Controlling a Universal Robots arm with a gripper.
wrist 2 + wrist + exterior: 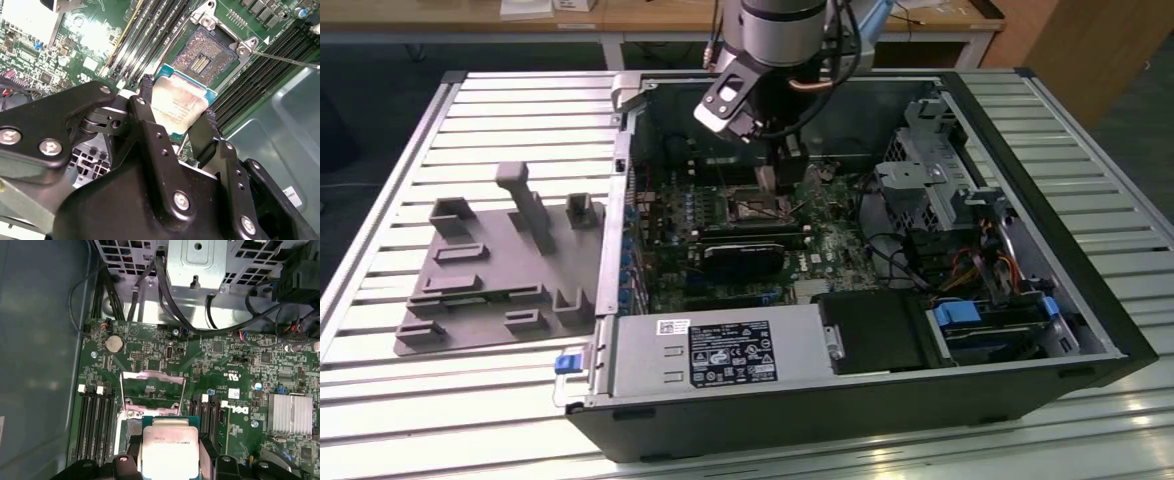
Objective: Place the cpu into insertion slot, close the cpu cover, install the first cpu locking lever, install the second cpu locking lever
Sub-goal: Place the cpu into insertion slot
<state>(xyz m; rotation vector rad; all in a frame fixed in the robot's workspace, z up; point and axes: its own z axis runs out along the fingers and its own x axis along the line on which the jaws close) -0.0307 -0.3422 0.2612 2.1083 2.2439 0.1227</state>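
Observation:
My gripper (178, 100) is shut on the cpu (182, 107), a pale silvery square chip on a teal-edged board, with a black finger (146, 90) on each of two opposite edges. The chip hangs just above the board, off to one side of the insertion slot (202, 55), whose dark pin field lies bare. In the first wrist view the cpu (171, 450) partly hides the slot, and the cpu cover (152, 387) stands swung open behind it. A thin locking lever (285, 59) sticks out beside the slot. In the exterior view the gripper (781, 180) reaches down into the open computer case.
Long black memory slots (95, 425) flank the socket. A black card (744, 258) lies across the board in front of the socket. A drive cage (927, 180) with cables, a power supply (720, 355) and the case walls close in. A grey fixture tray (494, 270) sits at the exterior view's left.

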